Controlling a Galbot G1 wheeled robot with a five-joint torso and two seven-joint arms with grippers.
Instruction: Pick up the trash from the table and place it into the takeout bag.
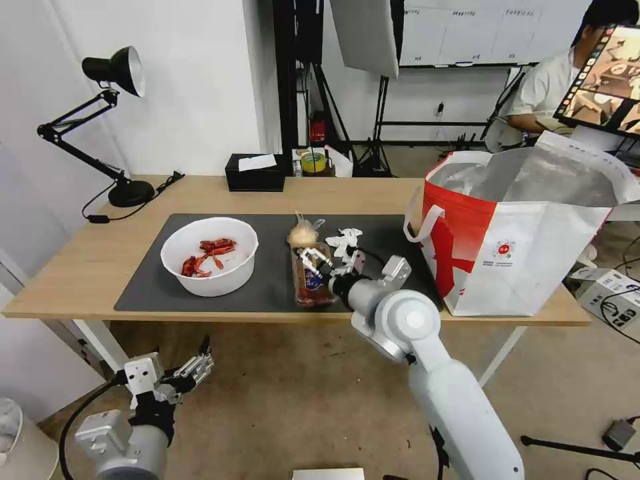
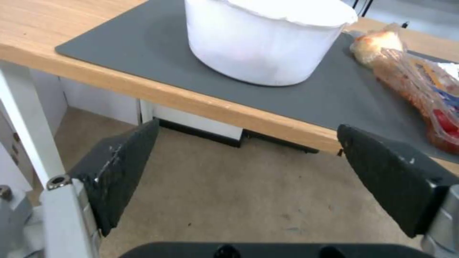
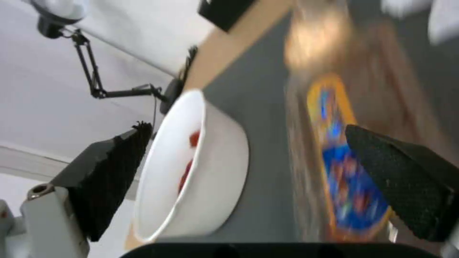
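While its fingers stand wide apart, the right gripper (image 1: 319, 261) hangs just above the clear plastic clamshell box (image 1: 312, 283), holding nothing; the right wrist view shows one finger (image 3: 406, 186) over the box's blue-and-yellow label and the other toward the white bowl (image 1: 210, 255). That box lies on the dark grey mat (image 1: 153, 283) near the front edge of the table (image 1: 80, 257). At its far end sits the small knotted bag of beige stuff (image 1: 302, 234), and just beside that lies the crumpled white tissue (image 1: 344, 240). The bowl, with red shells inside, rests on the mat's left part. At the table's right end stands the takeout bag (image 1: 517, 260), open at the top. The left gripper (image 1: 195, 369) waits low in front of the table, below its edge, fingers spread wide and empty.
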